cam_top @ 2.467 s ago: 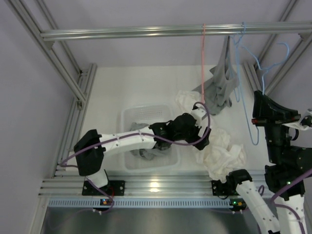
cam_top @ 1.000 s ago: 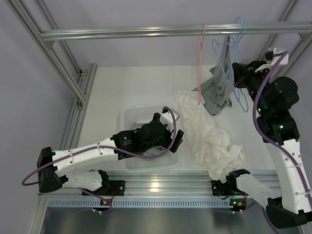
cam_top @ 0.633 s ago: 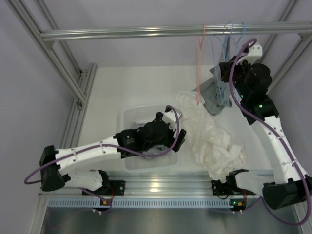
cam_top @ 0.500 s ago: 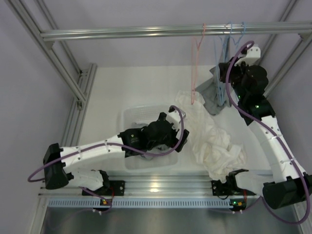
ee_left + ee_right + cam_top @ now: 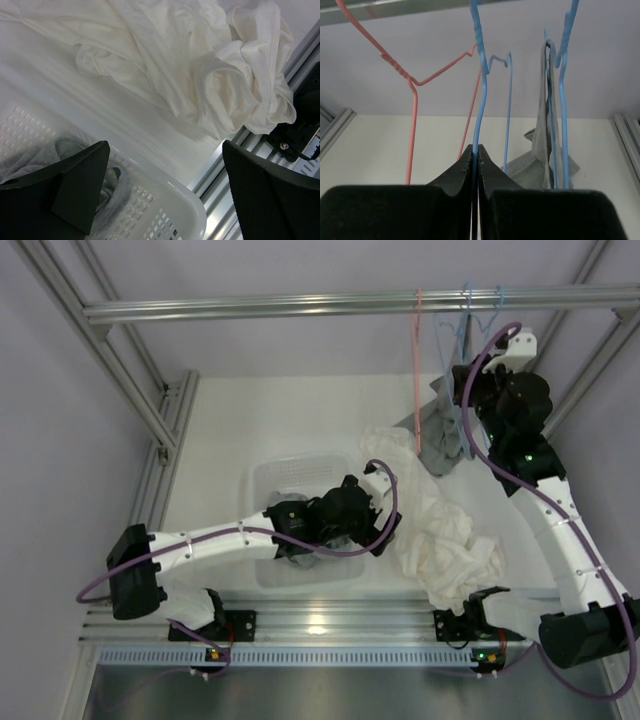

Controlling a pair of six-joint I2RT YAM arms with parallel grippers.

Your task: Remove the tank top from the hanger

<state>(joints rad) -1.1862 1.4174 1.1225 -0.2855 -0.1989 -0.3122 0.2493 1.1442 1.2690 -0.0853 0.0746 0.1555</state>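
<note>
- The right gripper (image 5: 475, 152) is raised to the rail (image 5: 300, 305), its jaws pinched tight on the thin wire of a blue wire hanger (image 5: 479, 75).
- The grey tank top (image 5: 542, 145) is not in that grip. In the right wrist view it hangs just to the right of the jaws, its strap looped over a second blue hanger (image 5: 562, 95).
- A pink hanger (image 5: 413, 100) hangs bare on the other side of the pinched wire.
- The left gripper (image 5: 165, 150) is low, jaws spread wide and holding nothing, over the rim of a white perforated basket (image 5: 165, 220) that holds a grey garment (image 5: 65, 150).
- A crumpled white cloth (image 5: 440, 530) lies on the table beside the basket, below the tank top.
</note>
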